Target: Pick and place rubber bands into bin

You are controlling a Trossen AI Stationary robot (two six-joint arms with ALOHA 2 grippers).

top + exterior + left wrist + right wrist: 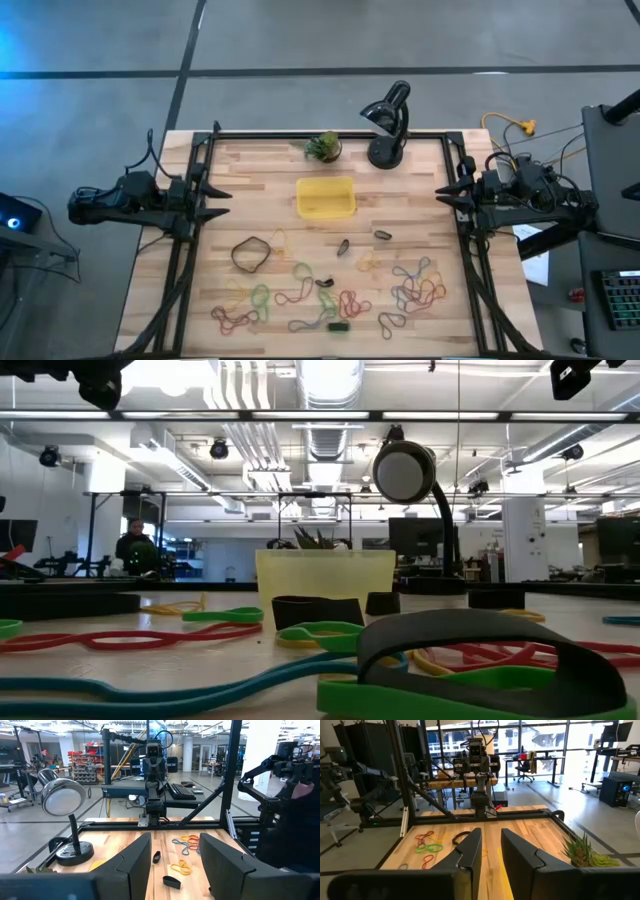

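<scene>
Rubber bands (330,290) in red, green, yellow, blue and dark colours lie flat and scattered over the near half of the wooden table, with a larger dark ring (251,254) to their left. The yellow bin (325,197) stands on the table's middle, seen close behind the bands in the low view (325,580). My left gripper (222,202) hovers level at the table's left edge, open and empty (175,840). My right gripper (440,192) hovers level at the right edge, its fingers a narrower gap apart and empty (491,832). Both are high above the bands.
A small potted plant (323,147) and a black desk lamp (388,120) stand at the far edge behind the bin. A black frame rail (330,136) runs around the table. Bare wood lies between each gripper and the bin.
</scene>
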